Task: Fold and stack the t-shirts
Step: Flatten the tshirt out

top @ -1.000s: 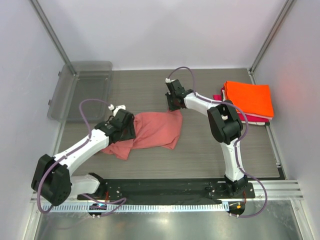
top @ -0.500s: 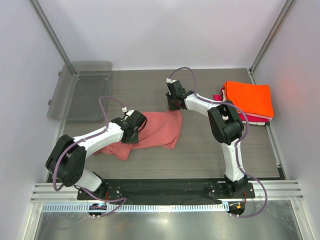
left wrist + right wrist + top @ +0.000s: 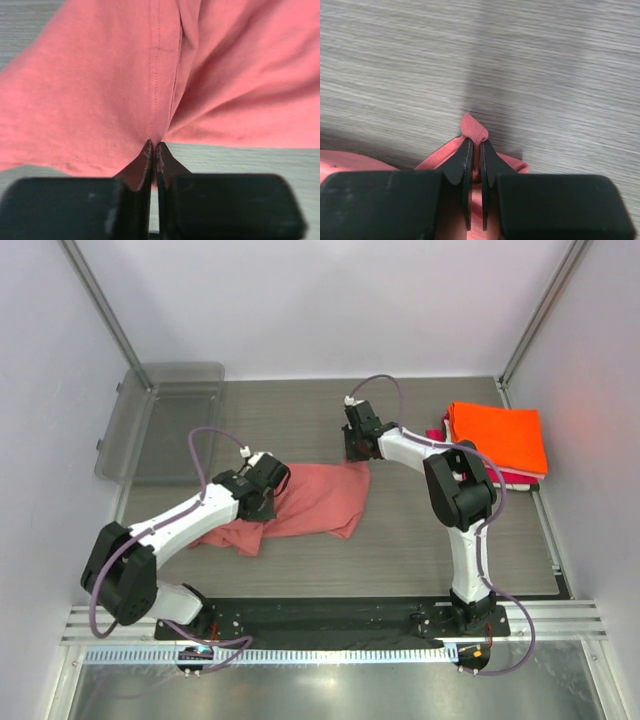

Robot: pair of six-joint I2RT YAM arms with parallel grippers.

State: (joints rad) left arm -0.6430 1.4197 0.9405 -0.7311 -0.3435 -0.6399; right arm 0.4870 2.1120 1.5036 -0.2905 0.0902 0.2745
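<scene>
A salmon-pink t-shirt point(image 3: 315, 498) lies crumpled across the middle of the table. My left gripper point(image 3: 266, 486) is shut on its left part; in the left wrist view the closed fingertips point(image 3: 154, 150) pinch a fold of the salmon-pink t-shirt point(image 3: 100, 90). My right gripper point(image 3: 357, 452) is shut on the shirt's far right corner, and in the right wrist view a tuft of the pink cloth point(image 3: 474, 129) sticks out past the tips point(image 3: 476, 145). At the right edge a folded bright orange t-shirt point(image 3: 497, 436) lies on top of a magenta-red t-shirt point(image 3: 500, 477).
A clear grey plastic tray point(image 3: 165, 420) stands at the back left, partly over the table's edge. Metal frame posts rise at the back corners. The arms' bases sit on a black rail point(image 3: 330, 618) at the near edge.
My left gripper has moved right onto the pink shirt and closed on a fold of it. My right gripper has shifted slightly right, still holding the corner.
</scene>
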